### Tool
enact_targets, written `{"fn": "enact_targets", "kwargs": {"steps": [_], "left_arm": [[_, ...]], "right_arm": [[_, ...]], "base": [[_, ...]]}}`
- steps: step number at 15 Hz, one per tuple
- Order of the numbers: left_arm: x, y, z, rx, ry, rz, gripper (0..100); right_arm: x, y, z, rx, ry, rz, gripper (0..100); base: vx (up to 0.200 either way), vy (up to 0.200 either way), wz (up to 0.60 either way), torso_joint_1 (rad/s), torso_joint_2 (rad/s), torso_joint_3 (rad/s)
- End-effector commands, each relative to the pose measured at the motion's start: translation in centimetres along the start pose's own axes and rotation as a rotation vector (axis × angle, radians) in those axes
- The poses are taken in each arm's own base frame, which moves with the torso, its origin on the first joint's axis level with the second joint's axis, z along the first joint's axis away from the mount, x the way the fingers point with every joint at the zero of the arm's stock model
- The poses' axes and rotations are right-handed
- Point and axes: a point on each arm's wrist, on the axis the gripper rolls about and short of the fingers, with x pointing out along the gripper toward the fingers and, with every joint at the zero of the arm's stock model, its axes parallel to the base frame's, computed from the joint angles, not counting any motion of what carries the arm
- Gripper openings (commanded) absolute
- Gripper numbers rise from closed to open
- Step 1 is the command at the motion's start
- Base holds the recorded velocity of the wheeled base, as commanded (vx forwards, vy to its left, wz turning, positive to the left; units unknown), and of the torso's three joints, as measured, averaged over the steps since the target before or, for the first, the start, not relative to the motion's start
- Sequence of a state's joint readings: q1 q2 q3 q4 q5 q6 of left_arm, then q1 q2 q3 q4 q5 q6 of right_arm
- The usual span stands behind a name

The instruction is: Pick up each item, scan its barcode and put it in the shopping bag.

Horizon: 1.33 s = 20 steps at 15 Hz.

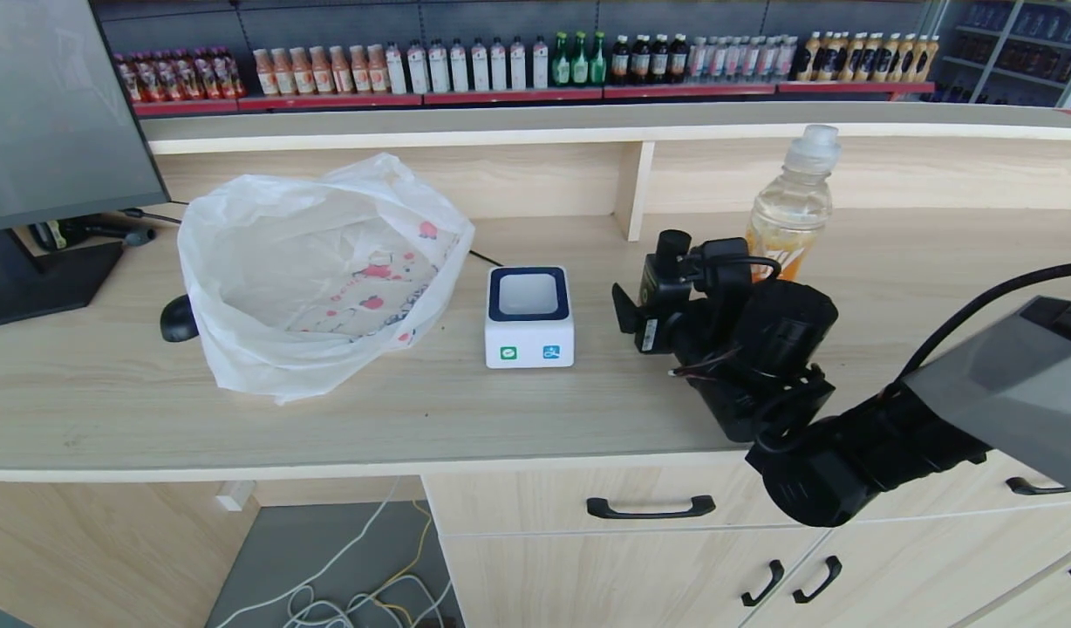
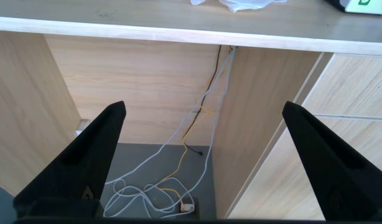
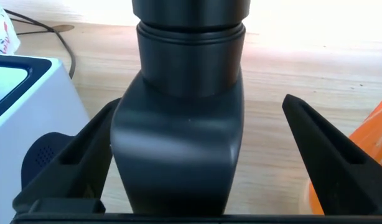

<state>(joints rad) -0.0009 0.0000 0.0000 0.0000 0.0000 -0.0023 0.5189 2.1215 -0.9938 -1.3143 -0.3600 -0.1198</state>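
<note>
Dark bottle stands upright on the surface, to the right of the white scanner and in front of the orange drink bottle. It has a black, square-shouldered body with a round neck, and it is likely stiff, smooth and a little heavy if full, so best taken across the broad body below the shoulder. The right gripper straddles it with jaws spread, not clamped on it; the left gripper is open above and out past the surface's front edge.

No words or numbers can be read. A small green sign and a small blue sign are seen on the white scanner.
</note>
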Motion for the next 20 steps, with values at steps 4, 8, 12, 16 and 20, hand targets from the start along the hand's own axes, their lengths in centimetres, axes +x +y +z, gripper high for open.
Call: {"fn": "enact_targets", "kwargs": {"steps": [4,8,12,16,20], "left_arm": [[0.0,0.0,0.0,-0.001,0.000,0.001,100],[0.0,0.0,0.0,-0.001,0.000,-0.001,100],[0.0,0.0,0.0,-0.001,0.000,-0.001,100],[0.0,0.0,0.0,-0.001,0.000,0.001,100],[0.0,0.0,0.0,-0.001,0.000,0.001,100]], "right_arm": [[-0.2,-0.2,-0.3,0.029,0.007,-0.003,0],[-0.4,-0.4,-0.5,0.030,0.008,-0.003,0],[-0.6,-0.3,-0.6,0.029,0.007,0.011,0],[-1.2,-0.2,-1.3,0.021,0.025,0.017,0],[-1.2,-0.2,-1.2,0.024,0.017,0.018,0]], "base": [[0.000,0.000,0.00,0.000,0.00,0.000],[0.000,0.000,0.00,0.000,0.00,0.000],[0.000,0.000,0.00,0.000,0.00,0.000],[0.000,0.000,0.00,0.000,0.00,0.000],[0.000,0.000,0.00,0.000,0.00,0.000]]}}
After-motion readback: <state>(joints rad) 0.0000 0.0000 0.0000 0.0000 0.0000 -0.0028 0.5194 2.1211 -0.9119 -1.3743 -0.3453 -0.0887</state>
